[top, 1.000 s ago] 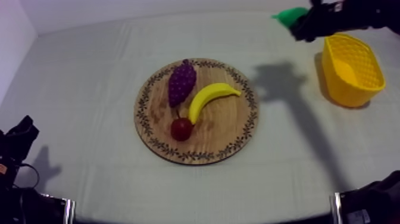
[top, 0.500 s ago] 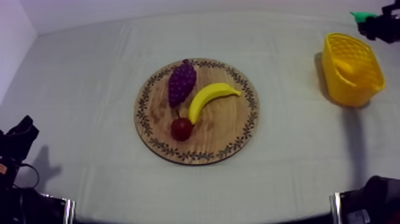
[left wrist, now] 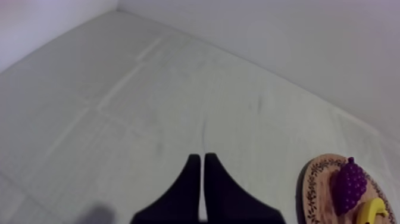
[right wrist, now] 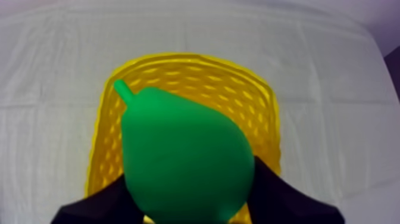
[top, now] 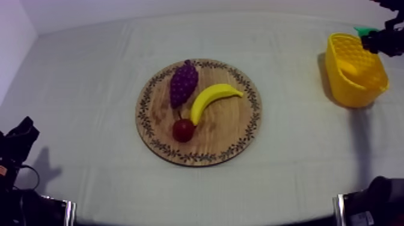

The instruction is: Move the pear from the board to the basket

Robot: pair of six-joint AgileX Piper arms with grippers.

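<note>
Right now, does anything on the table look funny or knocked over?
Nothing stands out. The grapes, banana and small red fruit lie neatly on the wooden board, the yellow basket sits open side up, and the right gripper holds the pear over it.

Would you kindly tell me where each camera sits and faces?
Top view: overhead, slanting down on the wooden board and yellow basket; left arm and right arm at its edges.
Left wrist view: on the left arm, facing across the cloth toward the board; left jaws shut.
Right wrist view: on the right arm, looking down over the basket; right jaws hold the pear.
Shared: top and right wrist views show pear and basket.
</note>
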